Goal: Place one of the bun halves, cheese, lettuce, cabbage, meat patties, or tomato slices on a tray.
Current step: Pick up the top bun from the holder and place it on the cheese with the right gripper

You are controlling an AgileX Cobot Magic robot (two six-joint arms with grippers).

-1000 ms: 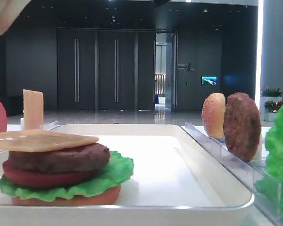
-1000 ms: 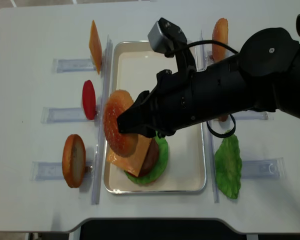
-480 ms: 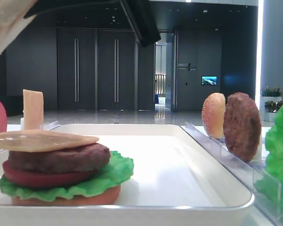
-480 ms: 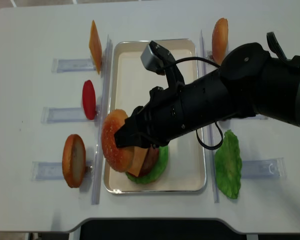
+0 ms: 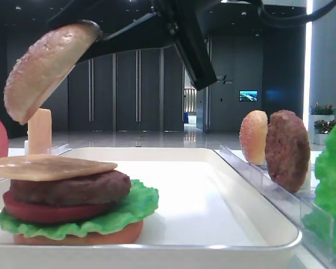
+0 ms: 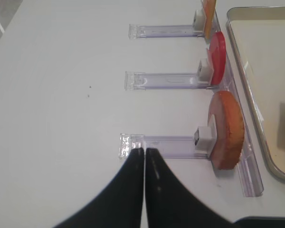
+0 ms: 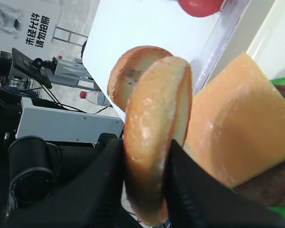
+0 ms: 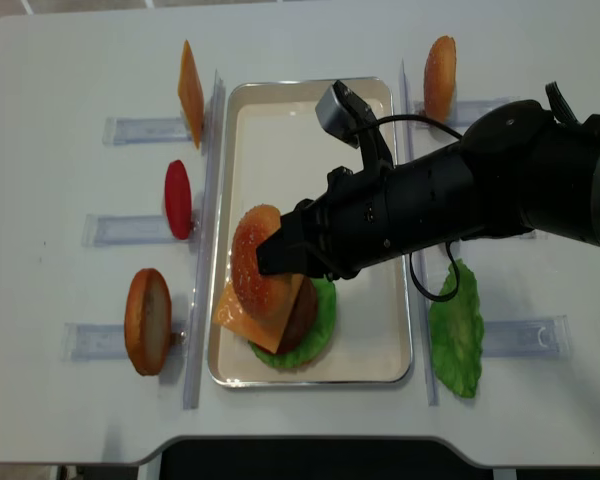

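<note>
My right gripper point(image 8: 280, 256) is shut on the domed golden-brown bun half point(image 8: 256, 262), one finger on each face point(image 7: 154, 137). The bun hangs tilted above the left end of the stack, clear of the cheese point(image 5: 45, 70). The stack stands in the near left part of the white tray point(image 8: 310, 130). From the top it is a cheese slice point(image 5: 50, 166), a meat patty point(image 5: 73, 188), a tomato slice point(image 5: 45, 212), lettuce point(image 5: 126, 216) and a flat orange bun point(image 5: 84, 239). My left gripper point(image 6: 145, 151) is shut and empty, held well above the table, away from the clear racks.
Clear racks left of the tray hold a cheese slice point(image 8: 190, 80), a tomato slice point(image 8: 178, 198) and a flat orange bun half point(image 8: 147, 320). On the right stand a paler bun half point(image 8: 440, 65), a patty point(image 5: 287, 150) and a lettuce leaf point(image 8: 456, 330).
My right gripper has carried the bun half to the right, from over the tray's left rim to above the stack, and lower into the low camera's view. The left gripper shows no change.
</note>
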